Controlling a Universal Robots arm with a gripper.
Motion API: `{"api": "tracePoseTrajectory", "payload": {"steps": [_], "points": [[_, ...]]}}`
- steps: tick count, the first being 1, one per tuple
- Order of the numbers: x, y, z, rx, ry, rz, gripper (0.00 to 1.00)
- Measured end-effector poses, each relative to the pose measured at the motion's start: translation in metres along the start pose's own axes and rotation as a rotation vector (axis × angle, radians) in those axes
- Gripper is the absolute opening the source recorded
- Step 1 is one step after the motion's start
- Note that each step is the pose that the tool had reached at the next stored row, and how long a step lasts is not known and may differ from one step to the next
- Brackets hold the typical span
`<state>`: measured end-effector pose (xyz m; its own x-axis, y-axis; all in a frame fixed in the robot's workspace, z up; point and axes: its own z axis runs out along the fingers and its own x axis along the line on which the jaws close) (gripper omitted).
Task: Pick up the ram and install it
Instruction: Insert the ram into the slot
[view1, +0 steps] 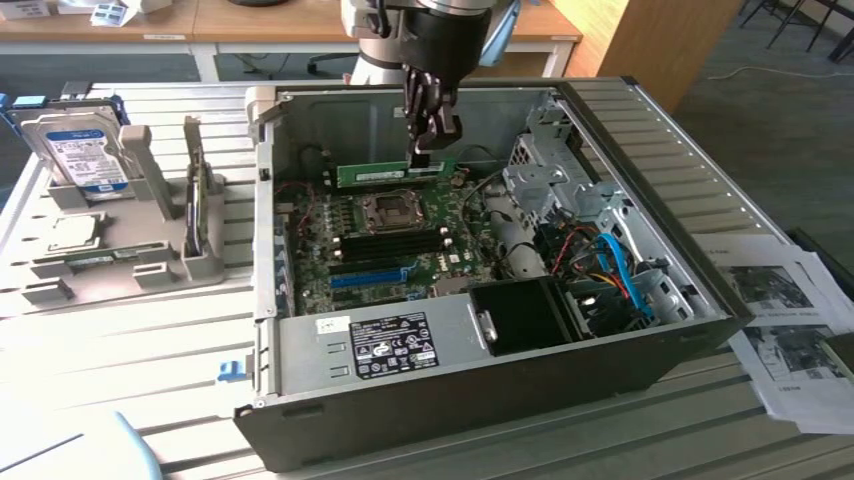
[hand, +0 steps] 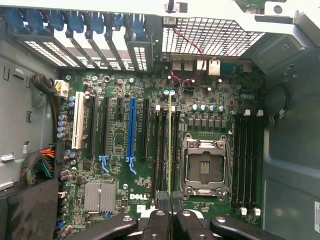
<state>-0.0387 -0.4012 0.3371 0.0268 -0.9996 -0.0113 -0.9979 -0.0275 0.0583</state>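
Open computer case (view1: 441, 400), hard drive (view1: 78, 152) on grey stand (view1: 147, 265), papers (view1: 787, 330)

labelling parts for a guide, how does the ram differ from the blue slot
The ram is green, the blue slot blue. The ram hangs on edge in the shut gripper above the motherboard; the blue slot is fixed to it. The ram is over the black slots by the socket; the blue slot lies farther from the socket. Both are long, narrow and run parallel.

Exterior view: stood high, well back, looking obliquely down into the open case (view1: 441, 390).
Wrist view: faced straight down, near the motherboard (hand: 120, 145).
Shared: the motherboard (view1: 320, 270).
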Motion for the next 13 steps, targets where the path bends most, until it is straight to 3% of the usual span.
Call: {"api": "tracePoseTrajectory", "payload": {"steps": [13], "points": [[0.000,-0.0013,0.0220,0.0000,-0.0003,0.000,0.11]]}}
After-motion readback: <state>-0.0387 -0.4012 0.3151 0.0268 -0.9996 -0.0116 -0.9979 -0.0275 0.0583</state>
